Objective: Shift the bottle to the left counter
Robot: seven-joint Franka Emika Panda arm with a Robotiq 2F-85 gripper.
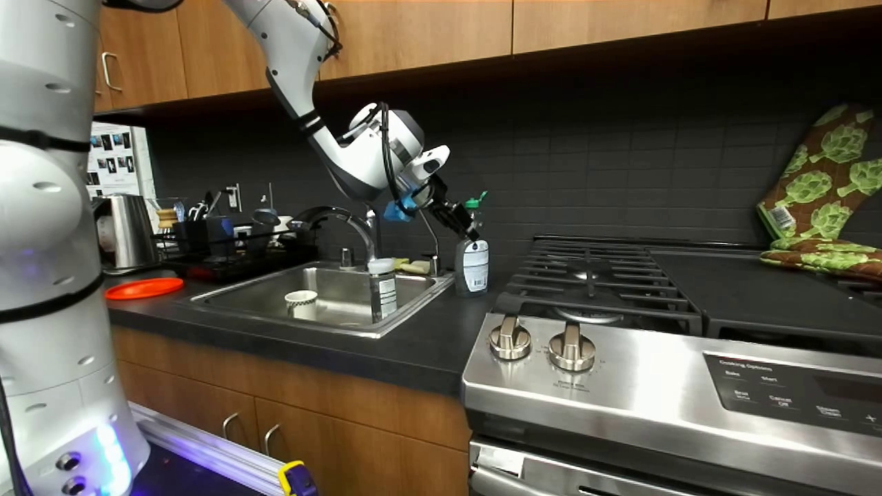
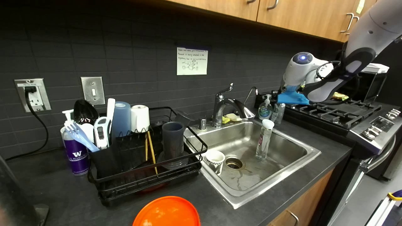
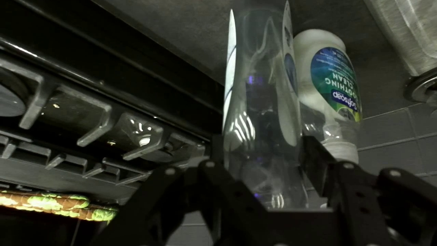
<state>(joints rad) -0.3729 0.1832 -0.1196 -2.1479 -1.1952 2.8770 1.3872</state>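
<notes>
Sink (image 2: 276, 177): contains patterned white cup (image 2: 215, 162) near drain (image 2: 234, 163), plus upright clear container (image 2: 264, 142) with white cap. Faucet (image 2: 218, 113): mounted at rear rim. Pump dispenser (image 2: 265, 111): upright near sink corner; label reads Softsoap in wrist view. Black dish rack (image 2: 147, 182): beside sink, carries dark tumbler (image 2: 173, 141). Orange plate (image 2: 168, 212): near rack. Wall (image 2: 150, 81): paper notice (image 2: 192, 61), light switch (image 2: 93, 91). Stove (image 1: 641, 351): control knobs (image 1: 510, 339) on front panel; green-print mitts (image 1: 820, 179) at rear.

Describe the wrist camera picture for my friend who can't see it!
A clear bottle is between the gripper's black fingers; they grip it. A soap bottle is beside it; stove bars and patterned cloth are at the picture's left.
</notes>
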